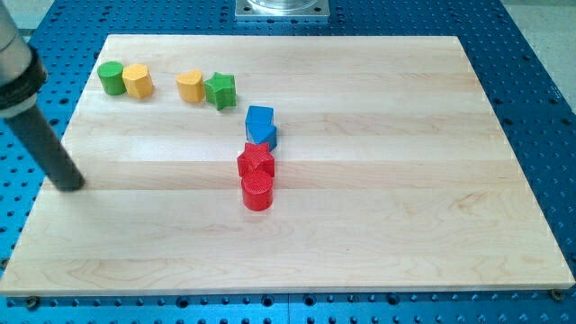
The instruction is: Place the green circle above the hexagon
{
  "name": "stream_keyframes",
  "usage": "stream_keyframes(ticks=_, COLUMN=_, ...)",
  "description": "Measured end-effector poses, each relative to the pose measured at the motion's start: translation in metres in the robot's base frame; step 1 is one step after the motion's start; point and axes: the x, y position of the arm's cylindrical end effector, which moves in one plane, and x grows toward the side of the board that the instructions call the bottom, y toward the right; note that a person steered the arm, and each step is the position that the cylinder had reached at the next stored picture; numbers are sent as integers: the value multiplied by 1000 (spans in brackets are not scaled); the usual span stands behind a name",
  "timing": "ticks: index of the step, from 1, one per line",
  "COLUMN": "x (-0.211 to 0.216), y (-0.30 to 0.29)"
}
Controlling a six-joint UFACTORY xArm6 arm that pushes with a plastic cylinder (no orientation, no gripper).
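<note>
The green circle (111,77) stands at the board's upper left, touching a yellow hexagon (138,81) on its right. Further right, a second yellow block (189,85), rounded in shape, touches a green star (220,90). My tip (69,184) is moving near the board's left edge, well below the green circle and apart from every block.
A blue block (260,124) sits near the board's middle, with a red star (256,162) just below it and a red cylinder (257,192) touching the star from below. The wooden board (405,180) lies on a blue perforated table.
</note>
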Motion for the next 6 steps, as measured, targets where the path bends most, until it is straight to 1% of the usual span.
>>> stream_keyframes(ticks=1, x=-99, y=-9)
stream_keyframes(ticks=2, x=-159, y=-9)
stream_keyframes(ticks=3, x=-184, y=-11)
stream_keyframes(ticks=4, x=-224, y=-13)
stream_keyframes(ticks=5, x=-220, y=-3)
stream_keyframes(ticks=6, x=-163, y=15)
